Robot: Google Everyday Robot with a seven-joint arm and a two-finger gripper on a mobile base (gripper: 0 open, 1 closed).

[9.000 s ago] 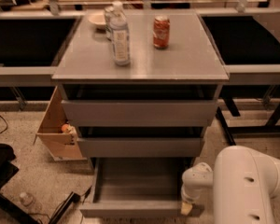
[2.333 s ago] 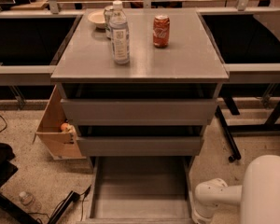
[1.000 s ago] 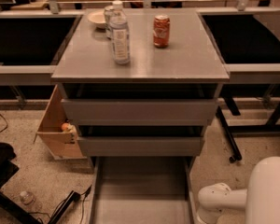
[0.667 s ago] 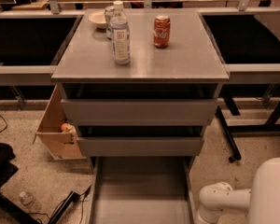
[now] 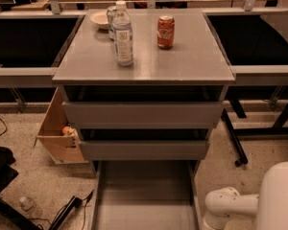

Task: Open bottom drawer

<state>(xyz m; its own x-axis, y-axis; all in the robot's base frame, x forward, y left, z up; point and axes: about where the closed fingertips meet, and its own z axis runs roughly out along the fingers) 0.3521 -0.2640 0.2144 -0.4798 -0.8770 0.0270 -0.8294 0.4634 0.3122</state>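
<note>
At the cabinet's foot, camera view: the grey handleless bottom drawer [image 5: 144, 195] stands pulled out toward you. Its smooth tray runs off the lower edge, so its front is out of sight.
Gripper: the white two-finger gripper [image 5: 212, 223] sits at the bottom edge, just right of the drawer's right wall and cut off by the frame. You cannot tell whether it is wide, narrow or holding anything.
Arm: the white rounded robot arm [image 5: 278, 195] fills the lower right corner.
Above the drawer: two wider grey drawer fronts [image 5: 143, 114] are stacked, with a dark gap over each.
Cabinet top: a clear plastic water bottle [image 5: 123, 35], a red soda can [image 5: 165, 31] and a white bowl [image 5: 100, 19] at the back left.
Left side: a tan wooden box [image 5: 55, 135] tilts against the cabinet. A black cable [image 5: 69, 207] lies on the floor near the drawer's left wall.
Right side: a black wheeled table leg [image 5: 233, 138] stands near. Speckled floor shows between it and the arm.
</note>
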